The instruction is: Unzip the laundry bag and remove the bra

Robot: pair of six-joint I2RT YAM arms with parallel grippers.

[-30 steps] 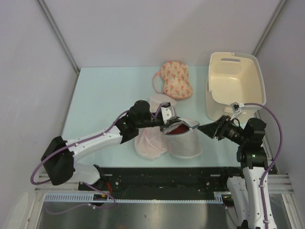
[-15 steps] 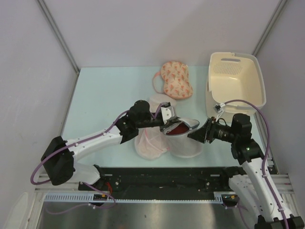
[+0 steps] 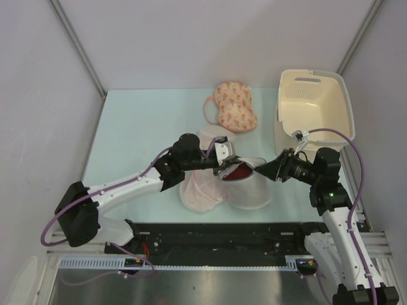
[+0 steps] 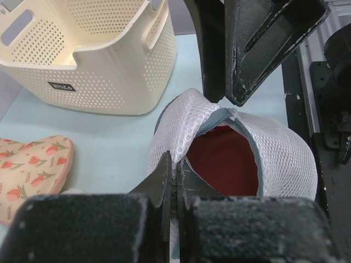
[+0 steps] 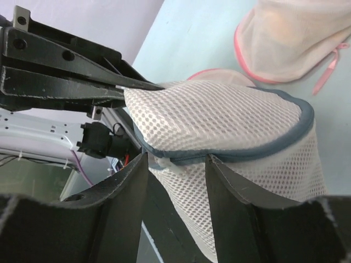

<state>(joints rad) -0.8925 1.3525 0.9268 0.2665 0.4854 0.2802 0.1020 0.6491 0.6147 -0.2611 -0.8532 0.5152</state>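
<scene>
White mesh of the laundry bag (image 3: 249, 190) hung from the left gripper above the tabletop (image 3: 140, 127) near its front edge. Its zip was partly parted and the dark red bra (image 4: 222, 159) showed inside. The left gripper (image 4: 174, 174) was pressed together on the bag's mesh edge. The right gripper (image 5: 175, 160) was spread, its fingers astride the grey rim. A pink-trimmed pouch (image 3: 198, 190) lay against the bag's left side, and a cream basket (image 3: 315, 111) stood behind to the right.

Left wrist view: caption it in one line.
Left gripper pinches the rim of the unzipped laundry bag, exposing the dark red bra inside.
</scene>
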